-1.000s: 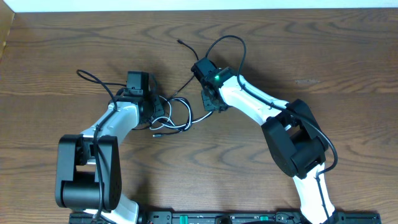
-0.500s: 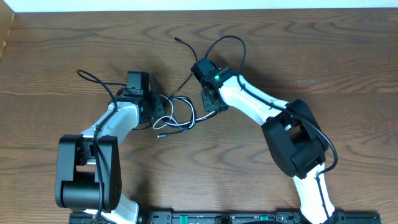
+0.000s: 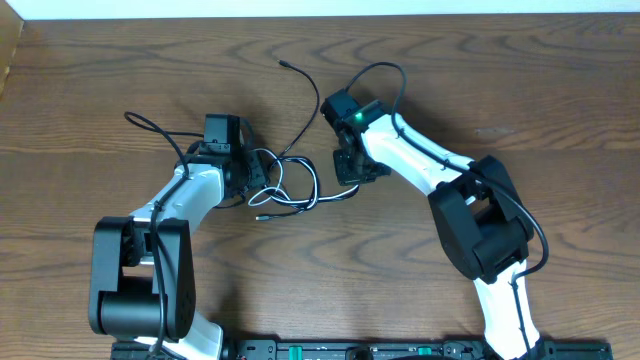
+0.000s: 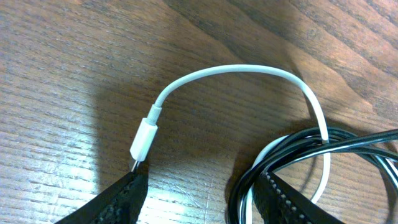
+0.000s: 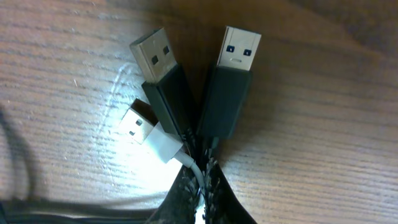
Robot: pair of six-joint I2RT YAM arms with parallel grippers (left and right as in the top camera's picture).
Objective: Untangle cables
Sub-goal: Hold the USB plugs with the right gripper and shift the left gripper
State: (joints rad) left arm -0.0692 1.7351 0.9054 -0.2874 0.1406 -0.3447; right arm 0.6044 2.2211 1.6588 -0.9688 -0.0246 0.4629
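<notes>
Cables [image 3: 292, 182] lay tangled near the ctr of the wooden table [image 3: 520, 70], btwn the two arms. The right gripper [image 3: 350, 172] sat at the tangle's right edge, its fingers [image 5: 214, 194] pinched tight on the cords just behind their plugs. In the right wrist cam three USB-A ends fanned out past the fingertips: one black plug [image 5: 163, 68] leaning left, a second black plug [image 5: 233, 87] nearly straight, and a white plug [image 5: 144, 129] lower and to picture-left, w/ its white cord running down into the closed jaws. The left gripper [image 3: 260, 172] sat at the tangle's left edge. In the left wrist cam its fingers [image 4: 118, 202] stood apart, w/ mostly bare wood in the gap and nothing gripped. The white cable [image 4: 236, 68] arced over the table ahead of them, and its small plug [image 4: 143, 138] pointed down at the picture-left finger, tip approx touching it. The black cables [image 4: 292, 146] were bundled in a loop right by the picture-right finger, w/ the white cord threaded thru that loop; couldn't tell if the finger touched the bundle. From overhead, one black cord ran out of the tangle to a free end [image 3: 284, 64] on the far side of the table. Another small connector [image 3: 258, 215] lay just on the near side of the tangle, apart from both grippers.
</notes>
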